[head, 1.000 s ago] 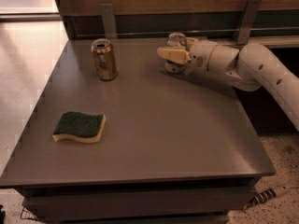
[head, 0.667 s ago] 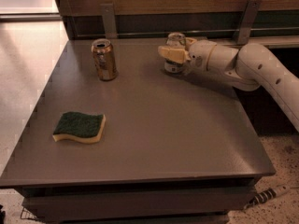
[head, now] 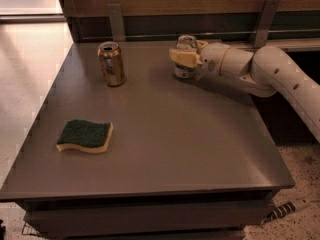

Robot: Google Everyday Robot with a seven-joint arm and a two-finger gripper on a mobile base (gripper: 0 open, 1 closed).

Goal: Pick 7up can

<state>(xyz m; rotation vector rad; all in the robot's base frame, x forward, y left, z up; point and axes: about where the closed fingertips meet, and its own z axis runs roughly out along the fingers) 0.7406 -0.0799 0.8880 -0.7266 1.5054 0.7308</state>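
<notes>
7up can (head: 183, 72) upright on the bench (head: 165, 149), far side, right of centre, close to the back edge. Only its silver top and lower band show; the middle is covered. Gripper (head: 186, 53) is at the can, coming in from the right with the white arm (head: 280, 76) stretched low over the bench's right rear corner. Near cream finger (head: 183, 58) lies flat across the can's front, the other sits behind it, so the can is between them. Reads as clamped on the can, no gap visible on the near side. Can base is on the bench surface, not lifted. Gold-brown can (head: 111, 64) upright to the left, well apart from the gripper, top opened. Green-and-yellow sponge (head: 85, 136) flat on the near-left part of the bench, green side up, well apart from both cans. Wood panel with two metal brackets (head: 116, 21) runs behind the bench.
</notes>
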